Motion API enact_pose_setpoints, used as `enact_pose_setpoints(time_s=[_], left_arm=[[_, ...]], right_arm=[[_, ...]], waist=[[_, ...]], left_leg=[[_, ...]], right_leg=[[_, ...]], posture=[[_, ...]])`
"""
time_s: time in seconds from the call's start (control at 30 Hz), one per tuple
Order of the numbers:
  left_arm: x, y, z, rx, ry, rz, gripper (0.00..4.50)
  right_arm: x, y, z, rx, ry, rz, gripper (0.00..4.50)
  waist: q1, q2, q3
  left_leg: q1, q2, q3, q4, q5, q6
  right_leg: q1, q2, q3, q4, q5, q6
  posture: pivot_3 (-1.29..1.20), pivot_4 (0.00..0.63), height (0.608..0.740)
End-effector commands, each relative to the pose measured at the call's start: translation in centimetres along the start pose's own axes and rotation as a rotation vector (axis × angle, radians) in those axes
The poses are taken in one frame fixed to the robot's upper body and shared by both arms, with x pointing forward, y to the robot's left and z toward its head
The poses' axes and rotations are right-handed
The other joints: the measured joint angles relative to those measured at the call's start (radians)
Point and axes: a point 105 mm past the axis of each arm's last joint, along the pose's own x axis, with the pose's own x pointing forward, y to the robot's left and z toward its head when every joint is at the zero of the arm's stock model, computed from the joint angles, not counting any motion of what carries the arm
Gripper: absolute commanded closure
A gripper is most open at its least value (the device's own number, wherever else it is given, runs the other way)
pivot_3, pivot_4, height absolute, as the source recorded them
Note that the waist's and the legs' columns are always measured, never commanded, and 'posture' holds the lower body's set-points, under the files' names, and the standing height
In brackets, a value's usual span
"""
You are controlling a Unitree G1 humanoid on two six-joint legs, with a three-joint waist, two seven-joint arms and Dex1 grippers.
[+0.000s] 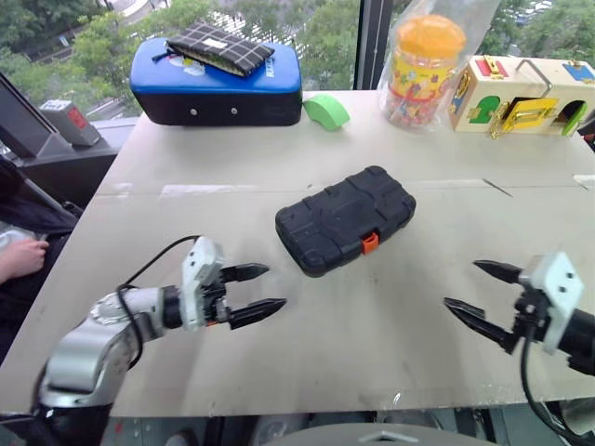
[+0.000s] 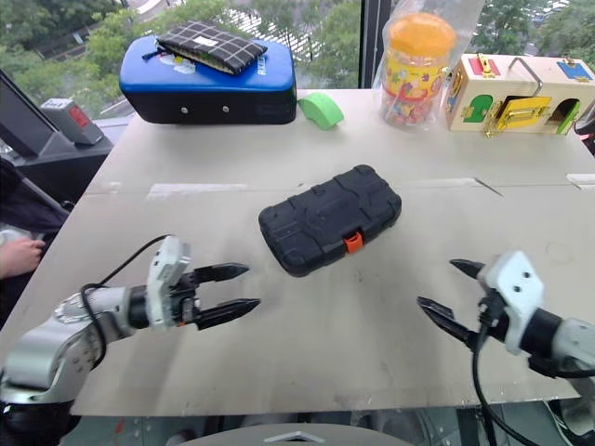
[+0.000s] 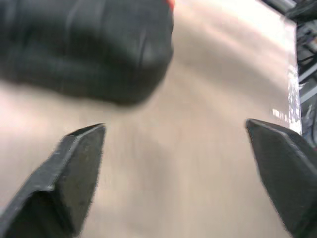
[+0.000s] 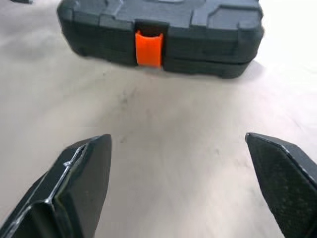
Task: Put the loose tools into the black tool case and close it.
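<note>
Black tool case [image 1: 345, 220] closed; both pincers empty.

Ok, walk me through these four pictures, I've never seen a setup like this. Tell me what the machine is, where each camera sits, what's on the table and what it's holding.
This is a humanoid robot with two arms, each ending in a gripper of two black fingers. The two wide pictures come from cameras in its head, looking down over the arms. The two close pictures come from a camera on each wrist, looking out between that gripper's fingers.

The left gripper and the right gripper are both open and hold nothing.

Between them, on the pale table, lies the flat black ribbed plastic tool case, shut, with its small orange latch facing the robot.

Along the far edge stand a bigger blue-and-black case with a checked pouch on top, a green arch-shaped block, a jar with an orange lid and a wooden latch box. A person's hand shows at the left edge.
</note>
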Motion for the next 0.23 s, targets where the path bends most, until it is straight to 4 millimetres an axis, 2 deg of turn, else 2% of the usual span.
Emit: enact_pose_setpoints(time_s=[0.03, 0.13, 0.23], left_arm=[[-1.5, -0.7, 0.5, 0.094, 0.014, 0.038, 0.02], [-2.7, -1.1, -0.6, 0.106, 0.07, 0.072, 0.02], [-2.4, -1.3, 0.0, 0.05, 0.025, 0.055, 0.02]], right_arm=[[-2.6, 0.4, 0.1, -0.074, 0.009, 0.025, 0.0], [-5.1, 0.2, -1.4, -0.099, 0.059, -0.02, 0.0], [-5.7, -0.1, -3.0, -0.084, 0.079, -0.043, 0.0]], waist=[[0.014, 0.0, 0.0], [0.022, -0.001, 0.0], [0.027, -0.002, 0.0]], left_leg=[[-0.001, 0.0, 0.0, 0.0, 0.0, 0.0], [-0.001, 0.0, 0.001, 0.001, 0.0, 0.0], [-0.003, 0.0, 0.002, 0.001, 0.0, 0.0]], right_leg=[[0.0, -0.001, -0.001, -0.001, 0.0, 0.0], [0.0, -0.002, 0.0, -0.003, -0.001, -0.003], [0.0, -0.005, -0.001, -0.003, -0.002, -0.004]], posture=[[0.0, 0.15, 0.74], [0.0, 0.15, 0.74], [0.0, 0.15, 0.74]])
